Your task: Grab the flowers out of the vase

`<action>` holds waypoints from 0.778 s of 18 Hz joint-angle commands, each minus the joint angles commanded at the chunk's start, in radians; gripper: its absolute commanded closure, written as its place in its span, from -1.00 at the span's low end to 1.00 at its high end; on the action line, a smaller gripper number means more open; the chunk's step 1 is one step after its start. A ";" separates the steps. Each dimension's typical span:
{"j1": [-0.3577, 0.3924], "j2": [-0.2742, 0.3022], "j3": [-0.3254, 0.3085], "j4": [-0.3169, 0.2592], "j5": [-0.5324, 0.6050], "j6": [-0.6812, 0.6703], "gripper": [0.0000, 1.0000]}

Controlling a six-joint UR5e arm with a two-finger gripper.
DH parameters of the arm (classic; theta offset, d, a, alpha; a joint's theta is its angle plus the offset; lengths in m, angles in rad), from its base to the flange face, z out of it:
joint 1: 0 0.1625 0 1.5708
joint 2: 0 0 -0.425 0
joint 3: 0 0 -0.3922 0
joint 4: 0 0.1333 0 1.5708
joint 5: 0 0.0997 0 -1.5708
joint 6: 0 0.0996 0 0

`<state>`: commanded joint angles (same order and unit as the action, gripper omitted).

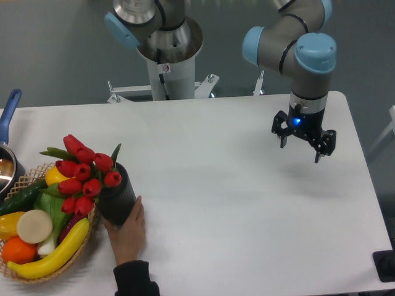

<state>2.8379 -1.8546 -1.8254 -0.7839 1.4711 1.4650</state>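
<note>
claw [302, 142] open, well apart from flowers [83, 174]

Wicker basket [24, 271] of banana [52, 256], orange [17, 251], greens; blue-handled pan [7, 161] at left

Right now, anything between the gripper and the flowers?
Camera view: only bare white table between the gripper and the flowers.

The scene is lit evenly and pretty brightly from above, with the white counter [234, 203] close to washed out. Only a soft, faint shadow is cast under the pincer [303, 143], and a darker one is seen beside the vase [117, 196]. A small blue glow is given off above the pincer. Focus is a bit soft overall, with mild graininess noticed on the grey backdrop.
</note>
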 joint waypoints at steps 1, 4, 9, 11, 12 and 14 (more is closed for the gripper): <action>0.002 0.000 0.000 0.002 0.000 0.000 -1.00; 0.002 0.000 0.000 0.002 -0.002 -0.002 -1.00; 0.012 0.009 -0.023 0.021 -0.162 -0.003 -1.00; 0.006 0.024 -0.046 0.052 -0.382 -0.003 -1.00; 0.000 0.032 -0.057 0.052 -0.465 -0.009 -1.00; -0.009 0.037 -0.086 0.052 -0.657 -0.050 -1.00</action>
<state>2.8287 -1.8178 -1.9112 -0.7317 0.8140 1.4145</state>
